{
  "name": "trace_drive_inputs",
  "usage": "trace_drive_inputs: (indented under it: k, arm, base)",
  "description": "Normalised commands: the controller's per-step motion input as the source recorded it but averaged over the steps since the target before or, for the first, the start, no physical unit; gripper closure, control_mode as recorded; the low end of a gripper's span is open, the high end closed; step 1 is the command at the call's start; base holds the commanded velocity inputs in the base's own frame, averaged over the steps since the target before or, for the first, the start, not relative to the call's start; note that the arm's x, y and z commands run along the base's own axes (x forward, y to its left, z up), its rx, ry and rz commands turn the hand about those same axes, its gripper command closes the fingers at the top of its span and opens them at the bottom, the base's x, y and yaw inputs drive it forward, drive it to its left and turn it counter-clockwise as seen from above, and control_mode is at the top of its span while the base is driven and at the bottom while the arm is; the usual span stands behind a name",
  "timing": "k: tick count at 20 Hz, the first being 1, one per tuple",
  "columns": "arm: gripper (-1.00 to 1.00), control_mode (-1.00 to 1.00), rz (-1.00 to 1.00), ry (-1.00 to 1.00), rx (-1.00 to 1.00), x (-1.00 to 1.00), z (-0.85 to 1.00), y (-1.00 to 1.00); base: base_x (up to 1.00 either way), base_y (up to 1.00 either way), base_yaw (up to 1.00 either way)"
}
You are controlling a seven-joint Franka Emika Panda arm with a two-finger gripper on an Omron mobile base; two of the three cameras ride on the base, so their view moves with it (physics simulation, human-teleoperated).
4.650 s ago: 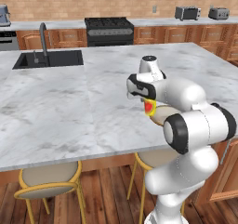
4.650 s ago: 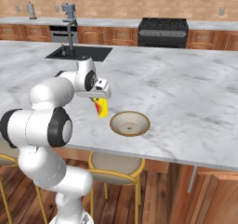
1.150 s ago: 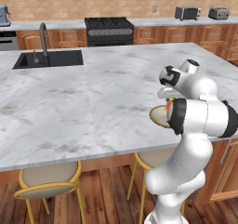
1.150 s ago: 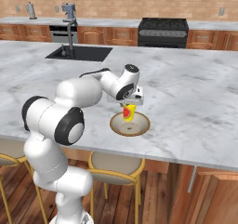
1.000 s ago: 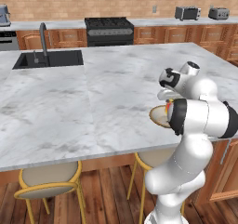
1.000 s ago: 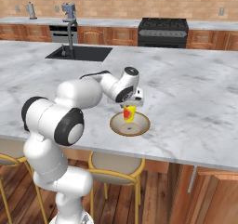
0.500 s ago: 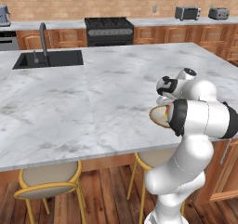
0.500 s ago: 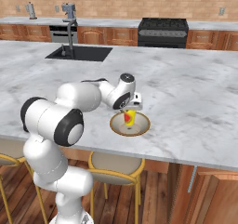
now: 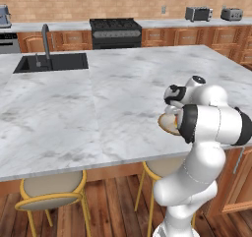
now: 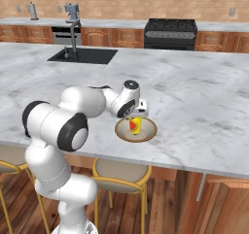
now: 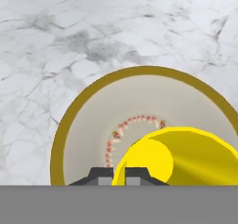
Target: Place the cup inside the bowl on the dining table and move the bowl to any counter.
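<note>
Far left on the dining table [image 10: 204, 102] sits the black sink [image 10: 82, 56], well apart from the action; moving right along the near edge, the gripper [image 10: 136, 115] is low over the bowl [image 10: 148, 130] with the cup [image 10: 135, 125] right under it. The cup stands upright inside the bowl, roughly centre, yellow with the red mark facing the near-left. Hand view looks down on the bowl's rim [image 11: 69, 121] and pale inside, cup [image 11: 186, 153] close at the bottom right, finger tips [image 11: 100, 175] just at the cup's edge. Looks like the fingers sit around the cup, but how wide they are, or whether they grip it, I cannot tell. Left base view has the bowl [image 9: 167, 123] mostly behind the arm, near the right end of the table. Handling guess: cup is small, light, rigid, likely smooth, so it could tip or slide in the shallow bowl once carried. Bowl is wide, almost flat, stiff, probably breakable; best hold is a pinch on the rim at one side, keep it level. Counter [image 10: 116, 24] runs along the far wall, well apart
</note>
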Motion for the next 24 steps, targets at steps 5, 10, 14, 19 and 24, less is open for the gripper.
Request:
trace_drive_inputs:
  k: [5,10,14,19,24]
  arm:
    - [1.0,-1.0,0.01,0.0,0.0,0.0,-0.28,0.0]
    - [1.0,-1.0,0.01,0.0,0.0,0.0,-0.16,0.0]
    - [1.0,-1.0,0.01,0.0,0.0,0.0,-0.15,0.0]
    - [1.0,-1.0,0.01,0.0,0.0,0.0,-0.19,0.0]
    - [1.0,-1.0,0.01,0.0,0.0,0.0,-0.1,0.0]
  base:
    - [0.0,0.0,0.0]
    - [0.0,0.0,0.0]
    - [0.0,0.0,0.0]
    - [0.0,0.0,0.0]
    - [0.0,0.0,0.0]
